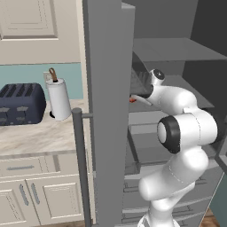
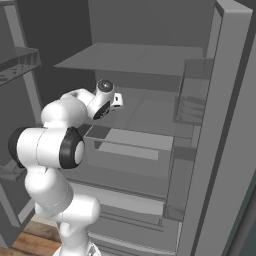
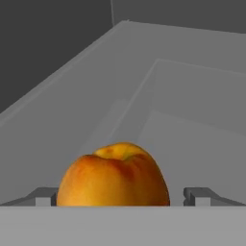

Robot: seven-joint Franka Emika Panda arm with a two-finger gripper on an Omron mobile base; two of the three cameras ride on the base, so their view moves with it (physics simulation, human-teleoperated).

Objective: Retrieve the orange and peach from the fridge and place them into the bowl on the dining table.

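Note:
The fridge stands with its doors open, and my arm reaches into its grey interior. In the hand view a yellow-orange peach with a red blush rests on a grey fridge surface. It sits right between the tips of my gripper, which is open with one tip on each side of the fruit. A small orange-red spot of the peach peeks out beside the door edge in the left base view. My wrist hovers over a shelf. The orange, the bowl and the dining table are out of view.
Left of the fridge runs a wall counter with a dark toaster and a paper towel roll, above cream cabinets. Shelves, a drawer and door bins surround the arm.

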